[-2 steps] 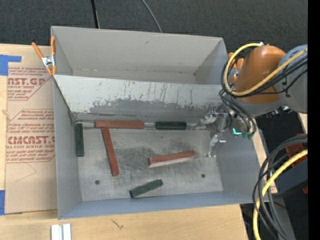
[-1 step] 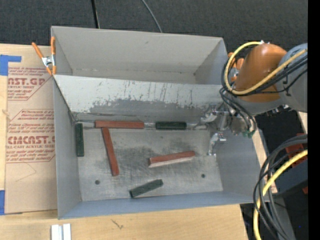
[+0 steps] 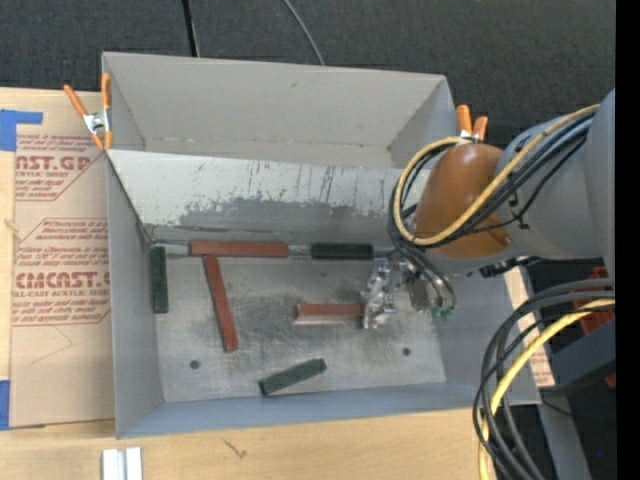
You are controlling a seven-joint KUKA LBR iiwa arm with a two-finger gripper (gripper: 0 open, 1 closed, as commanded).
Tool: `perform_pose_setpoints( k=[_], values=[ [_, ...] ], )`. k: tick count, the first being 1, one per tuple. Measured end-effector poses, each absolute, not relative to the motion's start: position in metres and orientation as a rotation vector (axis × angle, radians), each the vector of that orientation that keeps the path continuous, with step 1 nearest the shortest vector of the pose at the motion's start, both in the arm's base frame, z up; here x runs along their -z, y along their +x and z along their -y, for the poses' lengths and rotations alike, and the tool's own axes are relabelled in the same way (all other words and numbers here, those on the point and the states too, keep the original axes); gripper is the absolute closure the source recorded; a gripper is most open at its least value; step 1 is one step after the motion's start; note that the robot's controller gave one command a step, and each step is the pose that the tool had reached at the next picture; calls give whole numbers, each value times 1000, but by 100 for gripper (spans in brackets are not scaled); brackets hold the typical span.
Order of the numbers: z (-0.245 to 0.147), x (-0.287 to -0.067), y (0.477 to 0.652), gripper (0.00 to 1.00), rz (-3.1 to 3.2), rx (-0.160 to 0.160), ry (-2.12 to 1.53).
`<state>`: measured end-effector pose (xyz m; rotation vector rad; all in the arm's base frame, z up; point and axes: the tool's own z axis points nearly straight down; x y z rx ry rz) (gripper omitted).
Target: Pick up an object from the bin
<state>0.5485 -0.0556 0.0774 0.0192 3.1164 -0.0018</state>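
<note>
My gripper [image 3: 378, 303] hangs low over the right part of the bin floor. It sits at the right end of a short red-brown bar [image 3: 325, 312] that lies flat, pointing left. The bar's right end meets the gripper's tip; whether it is clamped I cannot tell. Just behind the gripper, a dark green bar [image 3: 340, 251] lies along the foot of the back wall.
A long red-brown bar [image 3: 238, 250] lies along the back wall, and another red-brown bar [image 3: 221, 303] runs down from it at a slant. One dark green bar [image 3: 159, 279] stands along the left wall. Another [image 3: 292, 376] lies near the front.
</note>
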Motion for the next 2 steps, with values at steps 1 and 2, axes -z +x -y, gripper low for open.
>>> perform_pose_setpoints(
  k=[1, 2],
  values=[
    [56, -77, 549, 100, -3116, 2, 19],
    [37, -245, 542, 100, -3132, -1, 85]
  ],
)
